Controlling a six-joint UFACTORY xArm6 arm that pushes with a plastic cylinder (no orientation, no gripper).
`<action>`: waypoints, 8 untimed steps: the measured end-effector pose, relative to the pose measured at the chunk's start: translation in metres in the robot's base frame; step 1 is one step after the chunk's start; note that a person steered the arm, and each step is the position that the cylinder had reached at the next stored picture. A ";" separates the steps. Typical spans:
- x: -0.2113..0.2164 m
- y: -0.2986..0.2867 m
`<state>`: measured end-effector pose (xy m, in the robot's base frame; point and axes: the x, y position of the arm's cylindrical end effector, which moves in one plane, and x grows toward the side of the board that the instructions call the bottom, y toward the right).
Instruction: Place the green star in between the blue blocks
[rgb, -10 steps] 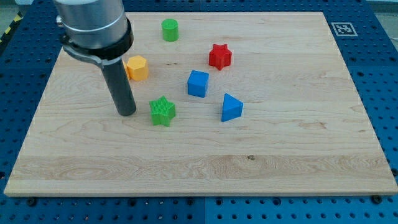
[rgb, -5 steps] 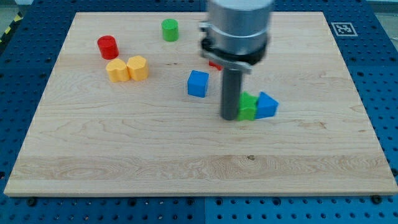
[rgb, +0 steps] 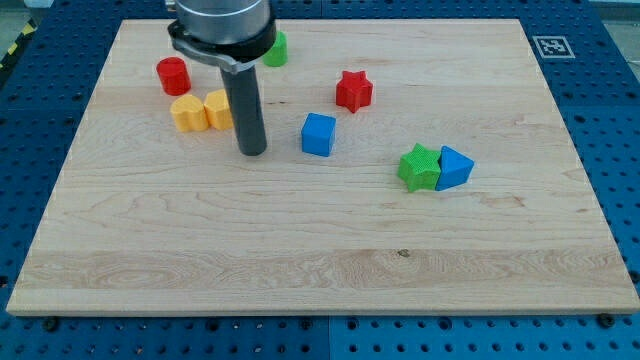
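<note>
The green star (rgb: 419, 166) lies right of the board's middle, touching the blue triangular block (rgb: 453, 167) on its right. The blue cube (rgb: 318, 134) sits apart, up and to the left of the star. My tip (rgb: 252, 152) rests on the board left of the blue cube, with a gap between them, and far left of the star.
A red star (rgb: 353, 90) lies above and right of the blue cube. Two yellow blocks (rgb: 186, 112) (rgb: 218, 108) sit just left of the rod, a red cylinder (rgb: 172, 75) above them. A green cylinder (rgb: 275, 48) is partly hidden behind the arm.
The tip pushed the green star rightward against the blue triangle, shifting both right, then swung back left past the blue cube. The cube stayed put.
</note>
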<state>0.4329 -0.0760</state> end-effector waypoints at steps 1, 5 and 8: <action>-0.001 0.038; -0.028 0.061; -0.018 0.156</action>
